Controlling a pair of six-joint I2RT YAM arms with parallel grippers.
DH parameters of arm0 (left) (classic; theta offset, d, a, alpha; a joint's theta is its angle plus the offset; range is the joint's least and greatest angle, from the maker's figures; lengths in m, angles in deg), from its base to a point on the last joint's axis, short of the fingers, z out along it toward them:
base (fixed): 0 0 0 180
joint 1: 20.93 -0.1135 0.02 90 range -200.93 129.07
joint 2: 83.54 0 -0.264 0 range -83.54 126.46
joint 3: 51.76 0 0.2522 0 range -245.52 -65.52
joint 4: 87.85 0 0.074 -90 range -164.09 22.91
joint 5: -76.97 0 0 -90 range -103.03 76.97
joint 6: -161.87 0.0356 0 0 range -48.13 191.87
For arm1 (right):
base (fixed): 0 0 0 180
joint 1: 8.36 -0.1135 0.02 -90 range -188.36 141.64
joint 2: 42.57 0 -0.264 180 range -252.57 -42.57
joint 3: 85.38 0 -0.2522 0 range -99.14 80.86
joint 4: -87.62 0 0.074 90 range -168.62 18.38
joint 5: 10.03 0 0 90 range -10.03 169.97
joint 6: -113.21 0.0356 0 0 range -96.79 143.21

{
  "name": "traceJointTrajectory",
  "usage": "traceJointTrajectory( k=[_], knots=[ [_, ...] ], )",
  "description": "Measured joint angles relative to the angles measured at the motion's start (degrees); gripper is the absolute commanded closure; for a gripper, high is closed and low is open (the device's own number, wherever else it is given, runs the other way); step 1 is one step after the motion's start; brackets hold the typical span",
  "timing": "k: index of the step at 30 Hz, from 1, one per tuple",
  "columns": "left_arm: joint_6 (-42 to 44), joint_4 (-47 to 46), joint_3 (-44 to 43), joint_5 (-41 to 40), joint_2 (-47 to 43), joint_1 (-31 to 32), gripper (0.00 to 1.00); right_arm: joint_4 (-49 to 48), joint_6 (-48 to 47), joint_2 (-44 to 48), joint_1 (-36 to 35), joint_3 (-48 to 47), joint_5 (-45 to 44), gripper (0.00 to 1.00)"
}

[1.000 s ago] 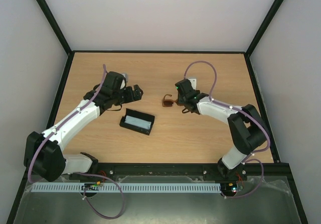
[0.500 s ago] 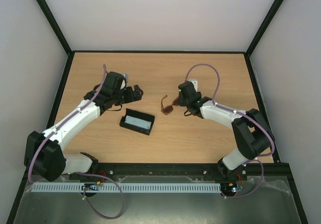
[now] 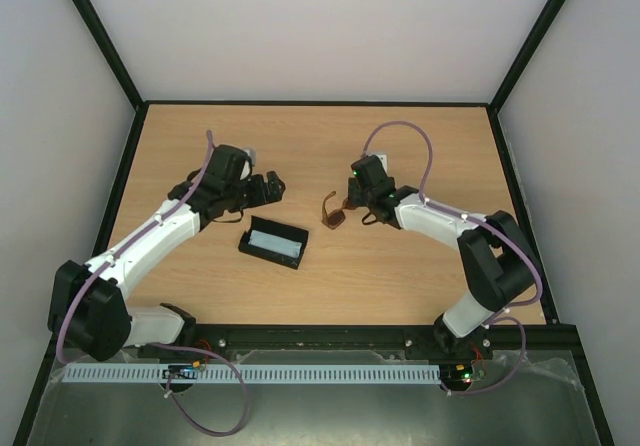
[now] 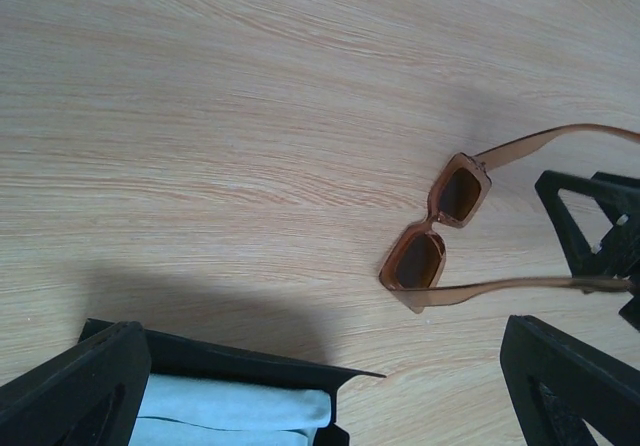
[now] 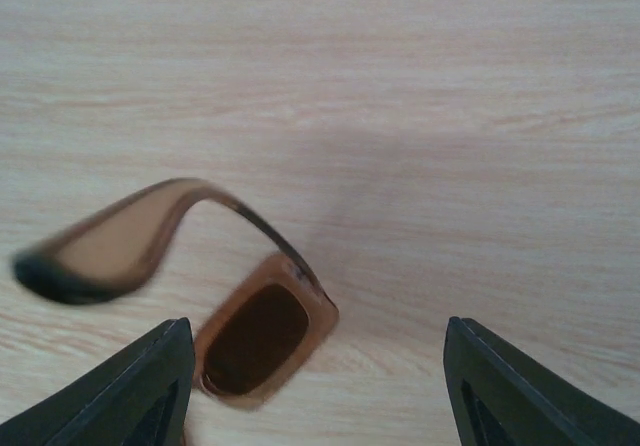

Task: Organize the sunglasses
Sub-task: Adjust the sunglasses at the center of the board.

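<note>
The sunglasses point(image 3: 331, 211) have a brown translucent frame and dark squarish lenses. They lie on the wooden table with both arms unfolded. In the left wrist view the sunglasses point(image 4: 438, 233) point their arms to the right. My right gripper point(image 3: 352, 204) is open just right of them; in the right wrist view one lens point(image 5: 258, 338) lies beside its left finger point(image 5: 135, 391) and one arm curves up to the left. My left gripper point(image 3: 272, 186) is open and empty, up and left of the open black case point(image 3: 273, 243).
The open case holds a pale blue cloth point(image 4: 235, 409) and lies left of and nearer than the sunglasses. A small pale part is fixed to the right wrist. Black frame rails border the table point(image 3: 420, 266).
The sunglasses have shifted a little left and toward the near edge and turned slightly. My right gripper has moved slightly beside them. The left arm has not moved.
</note>
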Motion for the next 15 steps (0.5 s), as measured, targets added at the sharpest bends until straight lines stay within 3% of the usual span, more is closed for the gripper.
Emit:
traceJointTrajectory(
  k=[6,15],
  knots=[
    [0.00,-0.50,0.94,0.02,-0.04,-0.02,0.01,-2.27,0.00,1.51,0.00,5.66,1.70,0.31],
    [0.17,-0.57,1.36,0.00,-0.31,-0.02,0.02,-7.78,-1.27,-0.09,0.00,6.27,2.34,0.35]
  ],
)
